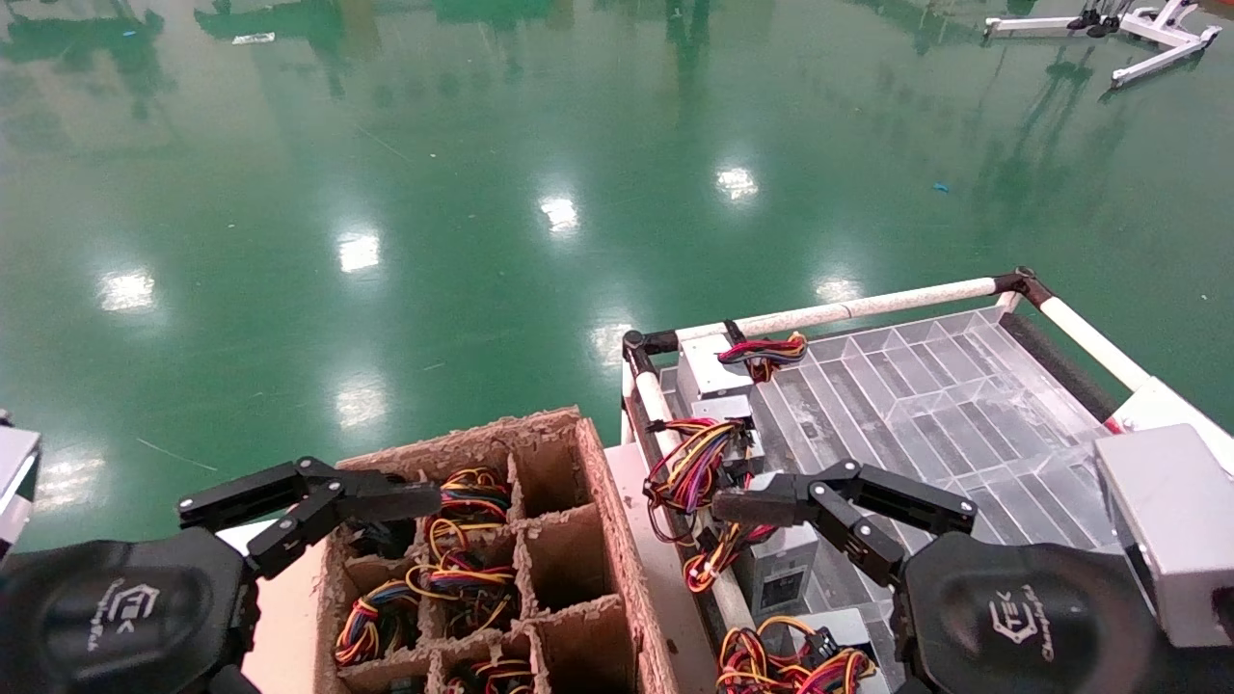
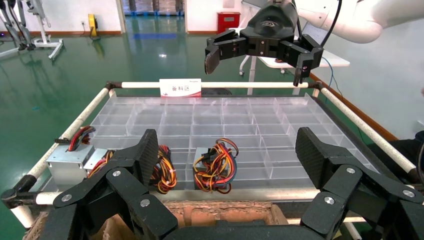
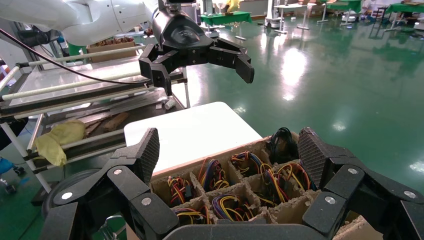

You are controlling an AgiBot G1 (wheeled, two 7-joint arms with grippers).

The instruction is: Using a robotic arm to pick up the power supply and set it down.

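Several alike silver-grey power supplies show, and I cannot tell which one the task means. One power supply (image 2: 204,156), with a red, yellow, orange and black wire bundle (image 2: 216,166), lies in the clear tray (image 2: 240,115) straight ahead of my left gripper (image 2: 230,160). That gripper (image 1: 308,496) hovers open and empty over the cardboard box (image 1: 598,482). My right gripper (image 1: 844,501) hangs open and empty above the tray's near left part (image 1: 925,405), facing the box (image 3: 200,160). Nothing is held.
The box's cells hold more wire bundles (image 1: 463,564), (image 3: 220,202). More units line the tray's left edge (image 1: 709,371), one with purple and blue wires (image 1: 694,463). White pipe rails (image 1: 848,308) frame the tray. The box stands on a white table (image 3: 190,130).
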